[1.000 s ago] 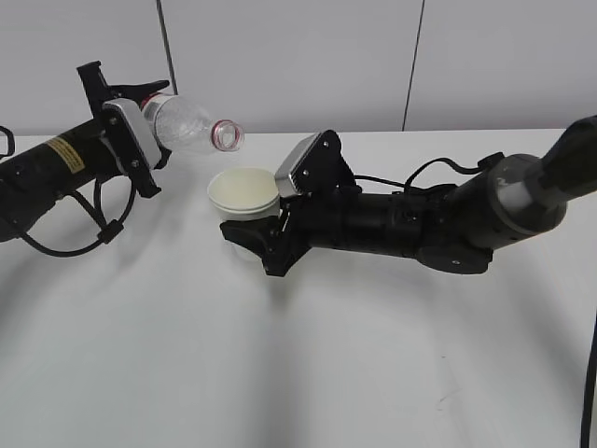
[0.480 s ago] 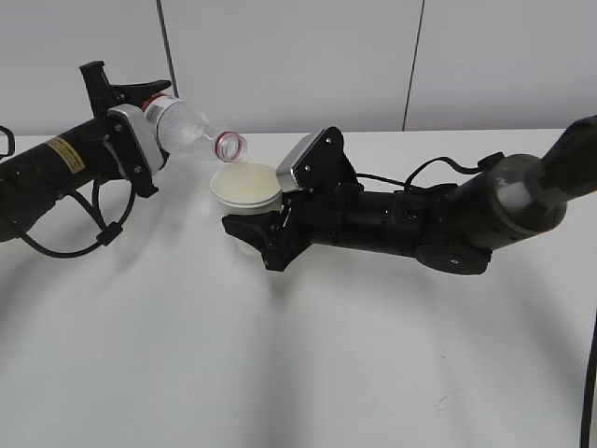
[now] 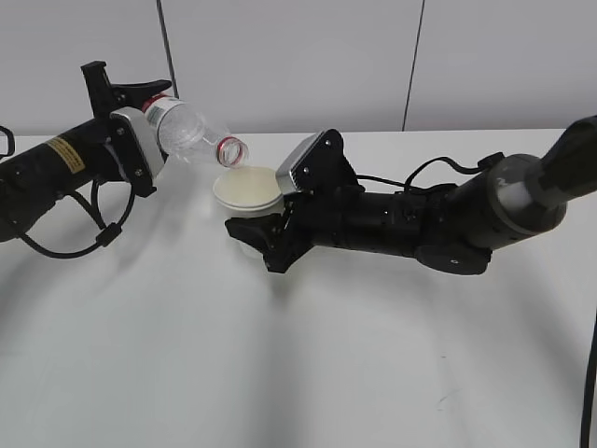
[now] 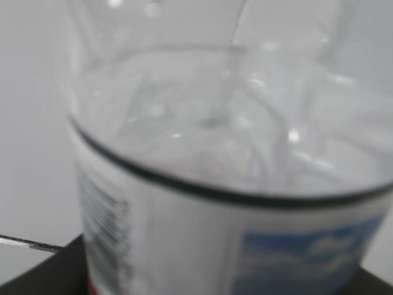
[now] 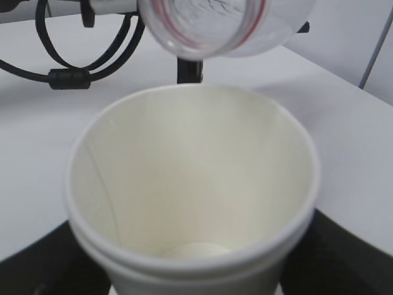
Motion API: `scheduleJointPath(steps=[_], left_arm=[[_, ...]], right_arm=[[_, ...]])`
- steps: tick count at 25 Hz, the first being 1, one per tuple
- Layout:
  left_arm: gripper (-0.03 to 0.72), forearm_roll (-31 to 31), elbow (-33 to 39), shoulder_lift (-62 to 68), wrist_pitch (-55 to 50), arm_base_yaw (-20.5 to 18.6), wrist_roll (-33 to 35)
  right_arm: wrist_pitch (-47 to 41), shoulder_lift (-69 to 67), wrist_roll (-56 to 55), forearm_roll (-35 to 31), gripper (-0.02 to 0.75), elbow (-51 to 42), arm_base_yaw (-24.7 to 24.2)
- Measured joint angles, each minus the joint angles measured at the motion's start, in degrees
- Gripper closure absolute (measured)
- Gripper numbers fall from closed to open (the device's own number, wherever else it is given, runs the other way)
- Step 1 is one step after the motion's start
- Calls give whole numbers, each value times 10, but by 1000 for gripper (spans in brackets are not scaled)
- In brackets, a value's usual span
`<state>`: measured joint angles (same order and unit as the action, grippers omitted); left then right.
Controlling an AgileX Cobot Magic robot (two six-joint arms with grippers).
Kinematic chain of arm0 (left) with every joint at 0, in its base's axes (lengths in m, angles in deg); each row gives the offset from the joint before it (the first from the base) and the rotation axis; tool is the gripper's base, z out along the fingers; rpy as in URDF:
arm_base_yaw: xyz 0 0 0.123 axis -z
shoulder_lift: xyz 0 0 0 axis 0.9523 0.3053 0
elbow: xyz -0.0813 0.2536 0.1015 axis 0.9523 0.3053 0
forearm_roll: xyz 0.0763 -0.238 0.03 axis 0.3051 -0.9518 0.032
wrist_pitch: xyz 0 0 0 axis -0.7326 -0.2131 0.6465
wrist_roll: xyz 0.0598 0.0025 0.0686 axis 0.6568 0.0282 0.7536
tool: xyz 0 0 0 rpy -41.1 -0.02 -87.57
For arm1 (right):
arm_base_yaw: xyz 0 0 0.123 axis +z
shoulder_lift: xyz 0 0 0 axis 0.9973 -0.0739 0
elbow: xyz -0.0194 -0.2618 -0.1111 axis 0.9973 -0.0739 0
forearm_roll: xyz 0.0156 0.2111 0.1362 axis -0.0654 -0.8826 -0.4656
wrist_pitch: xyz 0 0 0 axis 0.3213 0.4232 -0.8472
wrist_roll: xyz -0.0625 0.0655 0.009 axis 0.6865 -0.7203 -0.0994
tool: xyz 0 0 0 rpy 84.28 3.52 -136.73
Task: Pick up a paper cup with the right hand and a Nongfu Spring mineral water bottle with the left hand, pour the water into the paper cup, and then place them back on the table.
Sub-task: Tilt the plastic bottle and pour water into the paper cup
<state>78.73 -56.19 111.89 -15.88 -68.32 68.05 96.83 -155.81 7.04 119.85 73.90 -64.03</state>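
The table (image 3: 308, 373) is big, white and flat, and both arms hang over it with nothing resting on it between them. The right hand (image 3: 254, 239) reaches in from the right side, lying low and almost flat, and its black gripper is squeezed around the upper part of the paper cup (image 3: 246, 189). The cup stands straight up with its open top facing the ceiling, held a little above the table. The left hand (image 3: 140, 126) comes in from the left, and it is clamped around the fat lower part of the Nongfu Spring mineral water bottle (image 3: 191, 135). The bottle is tipped over, so its long side runs from upper left down to lower right, with the bottom high and the open mouth low. The mouth, with its red ring, points down and toward the cup. In the right wrist view the bottle mouth (image 5: 212, 24) sits just above the far edge of the cup (image 5: 190, 184), near but not touching. The inside of the cup looks dry and pale, though the view is a bit blurry, so a thin stream could be hard to see. I think the bottle needs to tip a little more for water to fall in.
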Motion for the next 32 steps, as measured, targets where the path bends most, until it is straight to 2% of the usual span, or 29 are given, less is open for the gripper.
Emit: scheduleJointPath(steps=[14,32], left_arm=[[276,0,0,0,0,0,47],[276,0,0,0,0,0,51]], right_arm=[[-8,0,1,-1,225,0,0],[-8,0,1,0,225,0,0]])
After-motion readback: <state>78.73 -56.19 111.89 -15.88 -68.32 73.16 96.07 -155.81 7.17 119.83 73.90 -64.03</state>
